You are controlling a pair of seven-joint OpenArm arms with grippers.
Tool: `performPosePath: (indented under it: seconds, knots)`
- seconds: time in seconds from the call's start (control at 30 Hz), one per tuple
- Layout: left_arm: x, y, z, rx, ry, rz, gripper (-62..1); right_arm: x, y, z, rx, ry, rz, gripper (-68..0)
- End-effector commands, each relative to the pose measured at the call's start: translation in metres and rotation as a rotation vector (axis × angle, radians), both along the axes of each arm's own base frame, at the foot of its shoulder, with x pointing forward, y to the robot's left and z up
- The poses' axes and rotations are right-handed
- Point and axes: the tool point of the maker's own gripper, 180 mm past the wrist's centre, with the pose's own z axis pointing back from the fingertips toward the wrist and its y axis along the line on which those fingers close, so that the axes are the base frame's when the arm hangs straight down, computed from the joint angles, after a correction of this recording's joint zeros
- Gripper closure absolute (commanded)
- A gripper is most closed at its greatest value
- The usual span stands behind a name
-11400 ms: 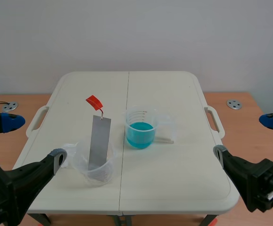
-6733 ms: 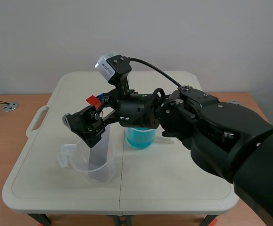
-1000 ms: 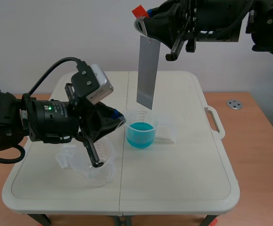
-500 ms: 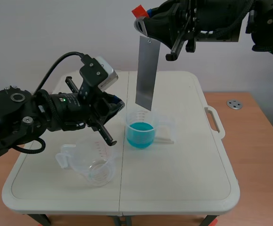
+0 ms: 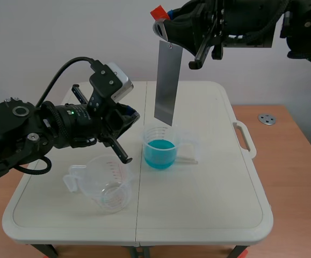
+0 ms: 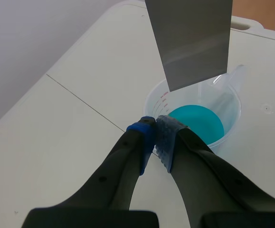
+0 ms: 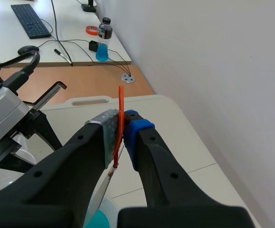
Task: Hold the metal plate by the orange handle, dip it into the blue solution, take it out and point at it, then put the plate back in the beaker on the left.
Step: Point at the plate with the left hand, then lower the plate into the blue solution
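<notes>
Pinching orange handle (image 5: 157,12), R jaws above white table (image 5: 198,204); L jaws pressed together; pale wall (image 5: 64,43) behind.

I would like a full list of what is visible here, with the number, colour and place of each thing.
metal plate: one, grey, hanging upright above the beaker of blue solution, not in the liquid.
orange handle: one, orange, at the plate's top.
beaker of blue solution: one, clear, near the table's middle.
empty beaker: one, clear, on the table's near left part.
table: one, white.
metal disc: one, silver, on the wooden surface right of the table.
left gripper: black, shut, tips beside the solution beaker's rim, below the plate.
right gripper: black, raised, shut on the orange handle.
</notes>
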Motion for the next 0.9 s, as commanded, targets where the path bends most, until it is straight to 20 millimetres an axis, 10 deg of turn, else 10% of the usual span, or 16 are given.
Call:
performPosePath:
  seconds: [0.0, 0.3, 0.67, 0.87]
  knots:
    - [0.004, -0.004, 0.014, -0.028, -0.034, -0.006, -4.5, 0.003, 0.001, 0.020, 0.037, -0.040, 0.011, -1.3]
    - [0.004, 0.015, 0.011, -0.001, -0.030, 0.018, -4.5, 0.002, 0.001, 0.020, 0.039, -0.040, 0.012, -1.3]
    - [-0.031, 0.129, 0.036, 0.021, 0.001, 0.153, -4.5, 0.002, 0.001, 0.020, 0.039, -0.040, 0.012, -1.3]
    - [-0.065, 0.196, 0.016, 0.115, 0.088, 0.290, -4.5, 0.002, 0.001, 0.020, 0.039, -0.040, 0.012, -1.3]
